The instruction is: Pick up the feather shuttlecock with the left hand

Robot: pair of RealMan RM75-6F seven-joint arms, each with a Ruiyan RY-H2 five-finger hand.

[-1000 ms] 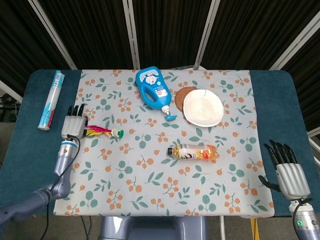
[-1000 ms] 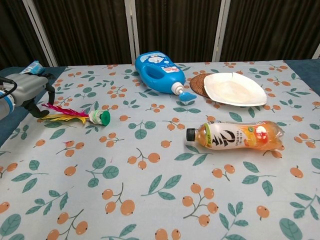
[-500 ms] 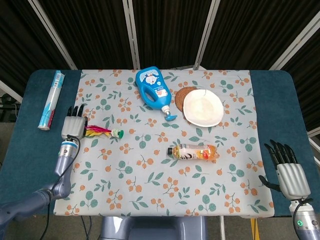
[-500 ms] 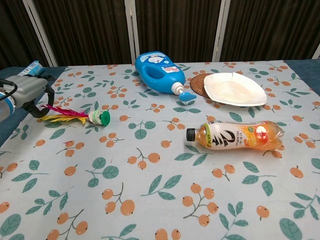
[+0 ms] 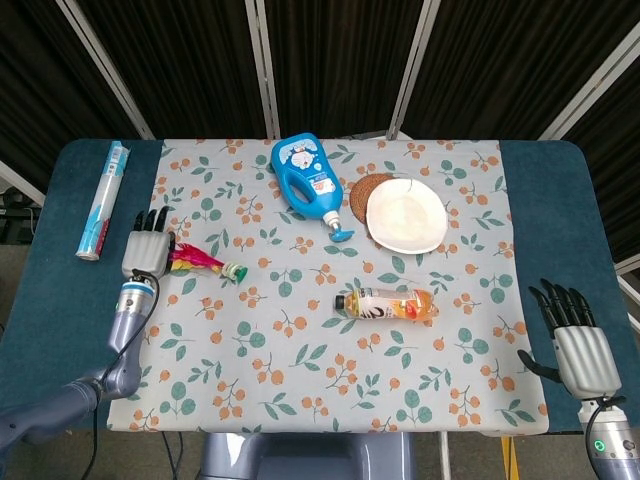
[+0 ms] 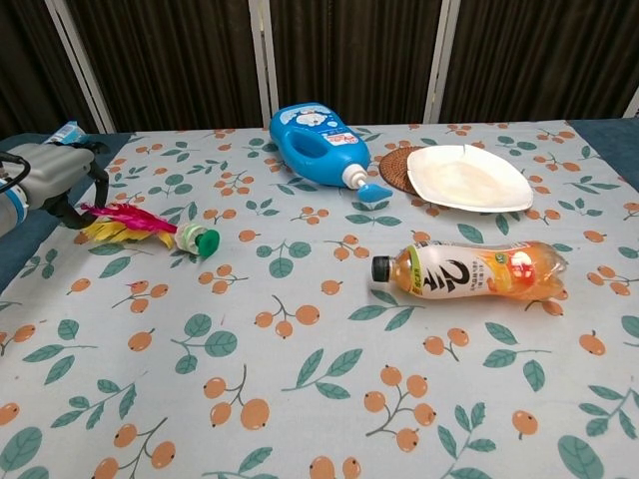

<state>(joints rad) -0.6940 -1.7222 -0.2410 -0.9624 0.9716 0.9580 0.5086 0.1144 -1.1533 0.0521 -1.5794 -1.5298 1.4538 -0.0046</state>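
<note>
The feather shuttlecock [image 5: 207, 264] [image 6: 135, 224] lies on its side on the floral tablecloth at the left, its red and yellow feathers pointing left and its green base [image 6: 201, 240] pointing right. My left hand [image 5: 148, 250] [image 6: 43, 184] rests just left of it with the fingers stretched out. Its thumb touches the feather tips and grips nothing. My right hand [image 5: 576, 342] hovers off the table's front right corner, fingers spread and empty; the chest view does not show it.
A blue detergent bottle [image 5: 308, 182] lies at the back centre. A white plate [image 5: 405, 216] overlaps a brown coaster [image 5: 362, 189] to its right. An orange drink bottle [image 5: 387, 303] lies mid-table. A wrapped tube [image 5: 104, 198] sits on the blue cloth at far left.
The shuttlecock has shifted slightly: its green base swung a little towards the front of the table and the feathers bunched up against the thumb. The right hand stayed put.
</note>
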